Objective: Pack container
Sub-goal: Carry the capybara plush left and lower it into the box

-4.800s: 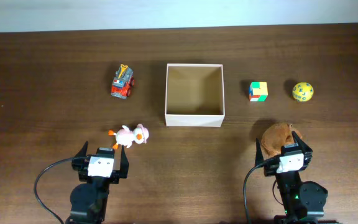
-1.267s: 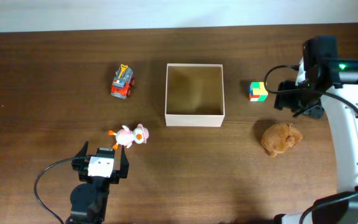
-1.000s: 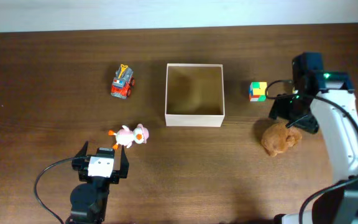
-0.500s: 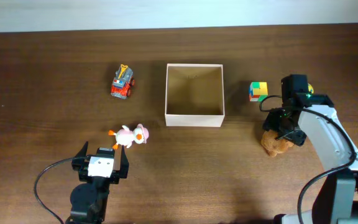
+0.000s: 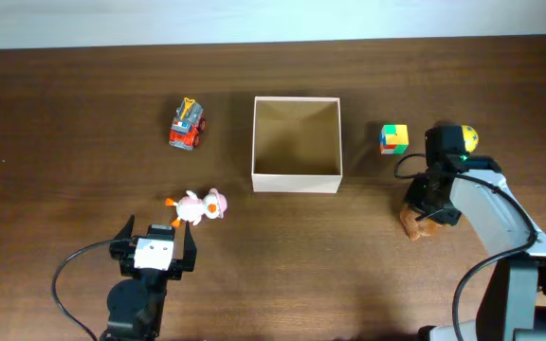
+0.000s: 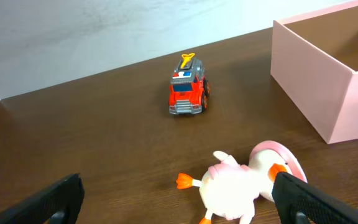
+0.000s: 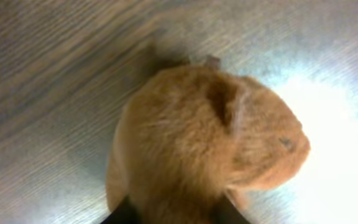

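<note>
My right hand [image 5: 427, 206] is down on the brown stuffed animal [image 7: 204, 143], with a finger on each side of its tummy. I cannot tell if I am squeezing it yet. It looks soft, fluffy and light, so it should squash and not break. The fat middle is the best place to hold, not an ear. It lies well apart from the box [image 5: 297, 180], which sits open in the middle of the table [image 5: 64, 95]. My left hand [image 5: 156, 235] is spread wide near the pink duck [image 6: 241, 186].
</note>
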